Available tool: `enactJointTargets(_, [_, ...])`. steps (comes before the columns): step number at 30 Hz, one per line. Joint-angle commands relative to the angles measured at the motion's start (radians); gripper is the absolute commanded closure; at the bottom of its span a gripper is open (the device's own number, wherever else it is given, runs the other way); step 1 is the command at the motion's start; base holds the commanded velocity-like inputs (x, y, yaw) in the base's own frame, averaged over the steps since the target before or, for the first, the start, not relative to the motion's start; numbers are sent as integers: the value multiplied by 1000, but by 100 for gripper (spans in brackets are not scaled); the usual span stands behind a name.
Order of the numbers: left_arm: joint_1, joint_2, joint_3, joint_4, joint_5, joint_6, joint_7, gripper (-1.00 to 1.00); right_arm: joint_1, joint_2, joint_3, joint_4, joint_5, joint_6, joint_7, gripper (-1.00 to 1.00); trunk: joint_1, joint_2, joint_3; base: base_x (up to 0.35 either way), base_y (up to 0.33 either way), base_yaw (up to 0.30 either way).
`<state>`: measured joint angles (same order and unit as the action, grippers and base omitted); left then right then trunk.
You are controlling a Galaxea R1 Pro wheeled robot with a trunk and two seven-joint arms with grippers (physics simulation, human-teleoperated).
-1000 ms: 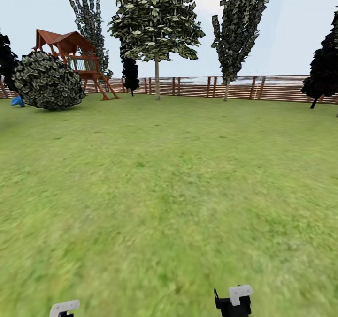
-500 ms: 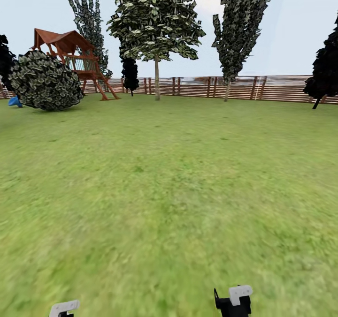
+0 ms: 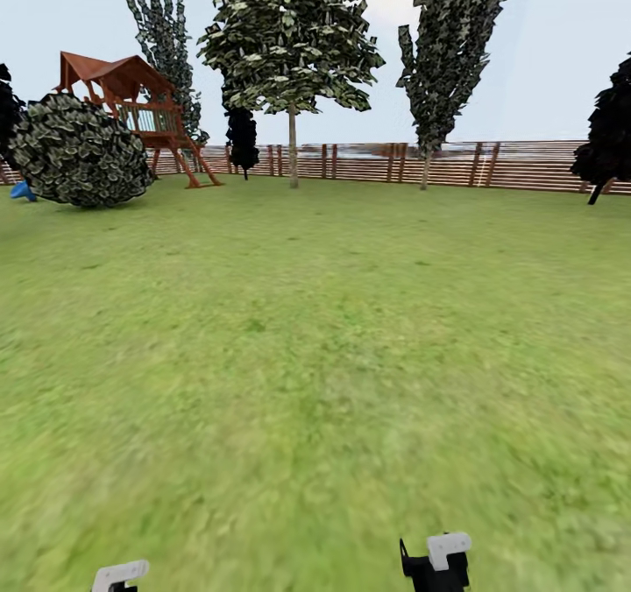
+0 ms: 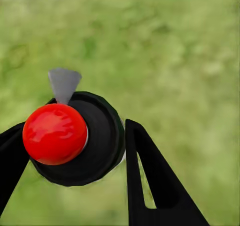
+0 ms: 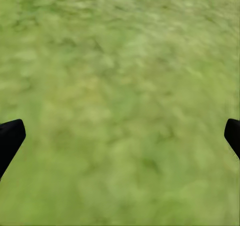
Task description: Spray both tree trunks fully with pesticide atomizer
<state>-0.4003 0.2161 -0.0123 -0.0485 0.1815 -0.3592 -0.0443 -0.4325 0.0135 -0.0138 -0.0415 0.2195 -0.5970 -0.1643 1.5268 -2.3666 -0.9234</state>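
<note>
No legible text, label, brand, number or sign is appearing in any view. The fence and the wooden play structure are carrying no readable marking, and the black-and-red object between the left fingers is showing none.

A wide lawn of mottled green grass stretches away under a pale blue, hazy sky with soft, even daylight. A reddish-brown fence of horizontal wooden slats runs across the far edge. At the far left stands a wooden play tower with a peaked brown roof, and in front of it a large round leafy shrub. A small blue object lies just beside the shrub. Very dark, narrow trees stand near the fence at the right edge and behind the play tower.
</note>
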Motion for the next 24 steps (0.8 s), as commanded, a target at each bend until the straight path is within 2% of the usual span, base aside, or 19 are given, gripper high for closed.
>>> enactJointTargets(1, [0, 0, -2, 1, 9, -3, -5, 100, 0, 0, -2, 1, 11, -1, -9, -100, 0, 0, -1, 336, 0, 0])
enactJointTargets(17, [-1, 0, -2, 1, 9, -3, -5, 100, 0, 0, -2, 2, 11, -1, -9, -100, 0, 0, -1, 336, 0, 1])
enactJointTargets(24, [0, 0, -2, 1, 9, -3, -5, 100, 0, 2, -1, 2, 11, -1, -9, -100, 0, 0, -1, 336, 0, 177])
